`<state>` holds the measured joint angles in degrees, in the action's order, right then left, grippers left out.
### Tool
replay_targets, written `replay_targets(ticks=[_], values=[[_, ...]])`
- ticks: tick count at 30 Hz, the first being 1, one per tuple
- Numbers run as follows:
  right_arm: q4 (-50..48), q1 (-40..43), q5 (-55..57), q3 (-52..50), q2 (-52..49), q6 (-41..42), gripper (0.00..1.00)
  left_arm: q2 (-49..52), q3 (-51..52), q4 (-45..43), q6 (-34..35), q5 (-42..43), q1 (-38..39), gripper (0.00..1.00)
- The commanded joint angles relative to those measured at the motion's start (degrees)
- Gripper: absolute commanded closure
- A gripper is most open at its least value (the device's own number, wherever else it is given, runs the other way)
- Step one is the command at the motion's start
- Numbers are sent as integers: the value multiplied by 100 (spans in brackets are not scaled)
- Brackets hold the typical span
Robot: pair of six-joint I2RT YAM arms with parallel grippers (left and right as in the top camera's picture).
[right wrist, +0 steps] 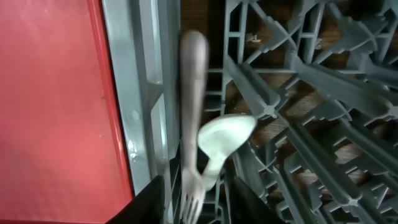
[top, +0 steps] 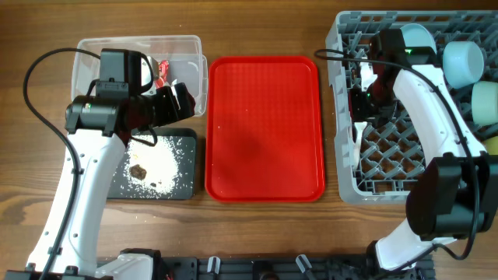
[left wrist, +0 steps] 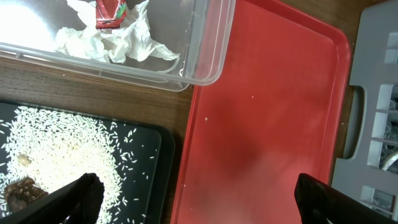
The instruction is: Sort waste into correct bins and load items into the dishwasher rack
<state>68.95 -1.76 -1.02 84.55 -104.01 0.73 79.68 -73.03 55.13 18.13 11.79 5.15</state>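
You worked at a robotics lab bench: white arms [top: 75,201] trailing black cables [top: 26,79] stood on a black rail [top: 257,270] along the bottom edge, and a grey dishwasher rack [top: 381,192] sat upper right on the wooden tabletop [top: 31,23].

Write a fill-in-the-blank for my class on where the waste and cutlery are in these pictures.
1. The small crumpled red wrapper lies in the clear rectangular plastic tub beside crumpled white ____.
2. The white rice-like crumbs are spread on the shallow ____ rectangular tray.
3. The white plastic spoon and silver metal fork are at the large grey lattice rack's side next to the ____ serving tray.
4. The left end effector is ____, holding nothing.
Missing words: tissue, black, red, open.
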Motion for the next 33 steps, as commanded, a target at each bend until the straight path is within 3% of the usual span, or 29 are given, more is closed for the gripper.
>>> replay_targets(ticks=[1,2,4,7,10,16,20,23,28,33], values=[[-37,9,57,184,485,-7,63,-92,-15,-7,26,-35,26,0],[-109,22,52,247,634,17,57,-92,-15,-46,26,-33,26,0],[-549,85,-354,282,975,9,24,-92,-15,-205,-92,-28,81,0],[-964,109,-1491,282,1064,-669,14,-83,-15,-509,-448,-33,393,0],[-984,109,-1547,282,1036,-649,0,103,-15,-595,-619,-59,796,0],[-332,109,-1561,249,1200,-352,0,411,-15,664,-221,-98,651,0],[-579,109,-1537,-210,1904,-203,0,105,70,1375,-234,-260,522,0],[-1211,109,-1539,-1056,2916,-44,0,-778,682,960,-243,-291,549,0],[-2120,109,-1051,-2575,5088,-50,0,-3379,2218,-140,-229,-293,549,0],[-1912,109,-931,-2706,5928,-55,0,-4695,2306,-107,-229,-291,549,0]])
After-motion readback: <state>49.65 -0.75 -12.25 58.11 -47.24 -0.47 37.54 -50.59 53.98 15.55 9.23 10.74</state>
